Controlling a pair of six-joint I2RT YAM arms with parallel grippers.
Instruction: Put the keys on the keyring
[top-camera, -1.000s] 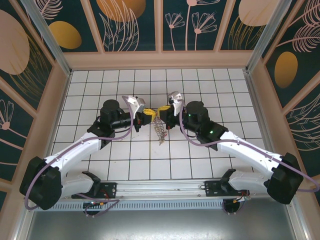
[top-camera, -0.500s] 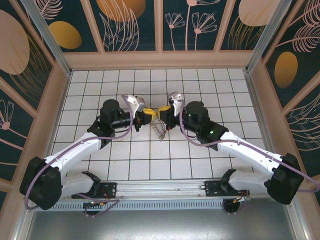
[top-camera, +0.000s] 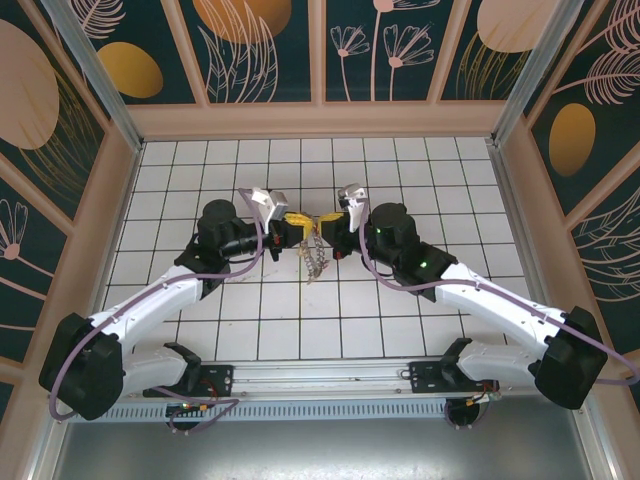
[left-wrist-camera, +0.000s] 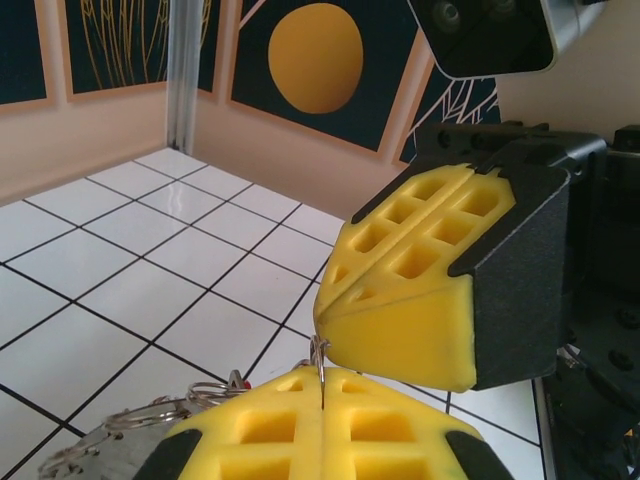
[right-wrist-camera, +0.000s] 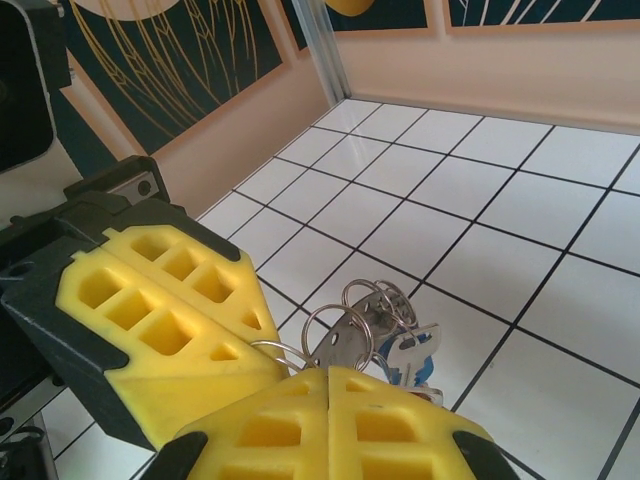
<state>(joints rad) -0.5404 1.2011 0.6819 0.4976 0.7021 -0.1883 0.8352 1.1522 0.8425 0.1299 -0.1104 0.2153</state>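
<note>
Top external: left gripper (top-camera: 283, 230) and right gripper (top-camera: 335, 226) are pressed shut on the keyring (top-camera: 316, 258) between them, keys (right-wrist-camera: 405, 350) hung beneath, equally near both.

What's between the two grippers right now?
The keyring with its keys bridges the narrow gap between the left gripper and right gripper, both shut on it. The top view shows that.

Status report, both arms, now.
Left gripper shut, right gripper shut, tip to tip, both pinching the keyring. Keys dangling from it. Nothing in the way.
</note>
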